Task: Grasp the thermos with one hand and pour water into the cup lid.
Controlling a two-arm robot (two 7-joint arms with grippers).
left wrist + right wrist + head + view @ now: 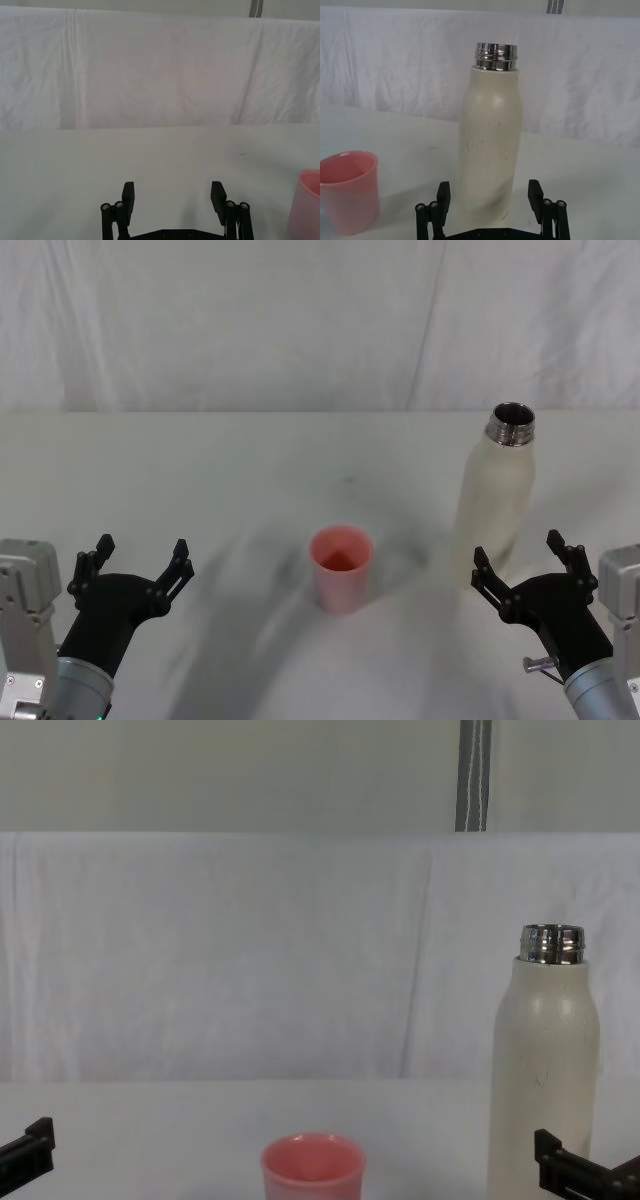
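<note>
Right claw (520, 562) sits low at the lower right of the head view, fingers spread wide, gripping nothing. Arm comes in from the bottom right corner, wrist angled up toward the thermos (497, 495). In the right wrist view the claw (489, 196) fingers flank the bottle base (490, 150), one on each side; contact can't be confirmed, looks just short of it.

Left claw (135, 565) at the lower left of the head view, also wide open and holding nothing, over bare desk (230, 470), well apart from the cup lid (341, 567). The left wrist view shows the left claw's (173, 196) two fingers parted, with the pink cup's edge (306, 205) at the right border.

Thermos: upright, right of centre in the head view, cream-white matte body, rounded shoulders, shiny threaded steel neck, mouth uncapped. Small dark specks on the wall in the right wrist view.

Cup lid: salmon-pink, upright, mouth up, at frame centre in the head view, near the thermos but not touching. In the chest view it (313, 1168) sits at bottom centre, and the thermos (545, 1070) at the right.

Desk is backed by white cloth.
</note>
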